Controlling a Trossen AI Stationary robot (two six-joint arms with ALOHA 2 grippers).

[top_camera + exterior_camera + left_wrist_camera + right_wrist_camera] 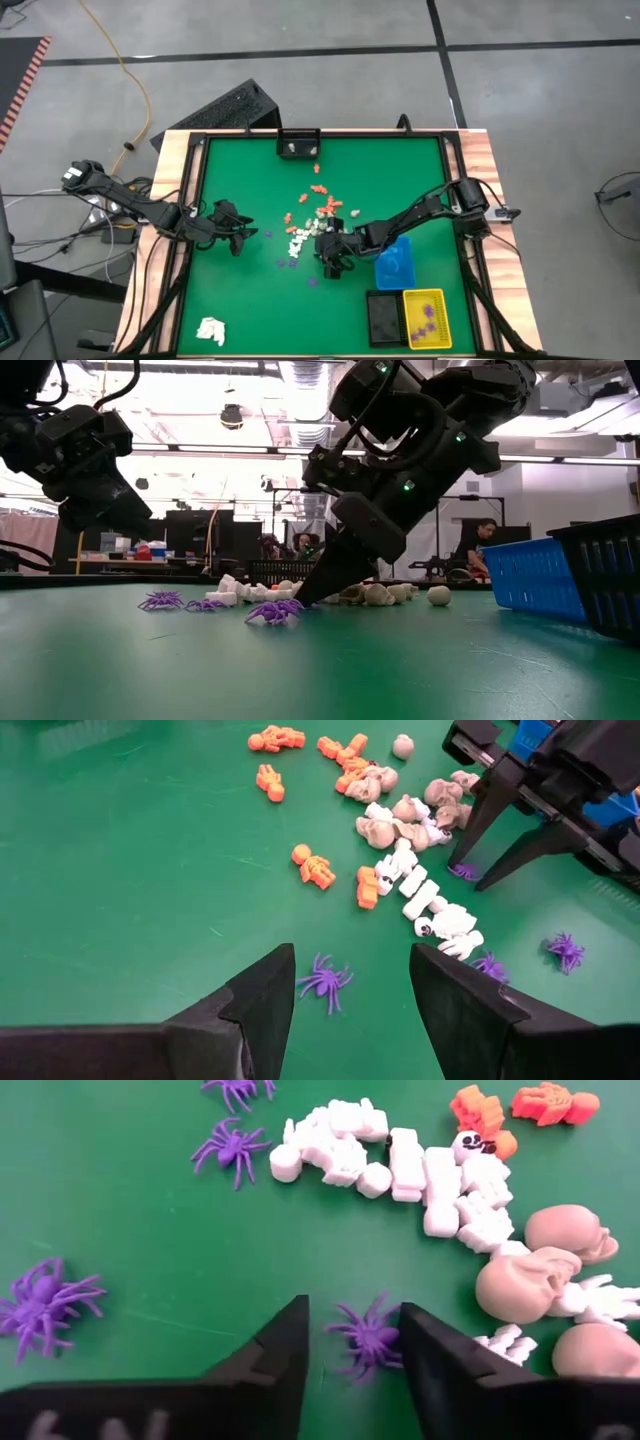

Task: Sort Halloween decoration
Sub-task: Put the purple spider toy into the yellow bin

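My right tool (352, 1342) stands part open at mid-worktop, its tips straddling a purple spider (368, 1338), nothing gripped yet. Closing off-centre could flick it away or catch the cream skulls (525, 1283) beside it. My left tool (236, 231) waits open near the left edge.

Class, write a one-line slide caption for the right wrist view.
Right gripper open astride a purple spider, beside white skeletons and cream skulls.

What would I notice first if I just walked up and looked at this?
Probably the jumble of tiny orange, white and cream plastic Halloween figures heaped mid-table on the green mat. Right beside it, the right pincer reaches down with its fingers open around a little purple plastic spider. The left pincer hovers open near another purple spider.
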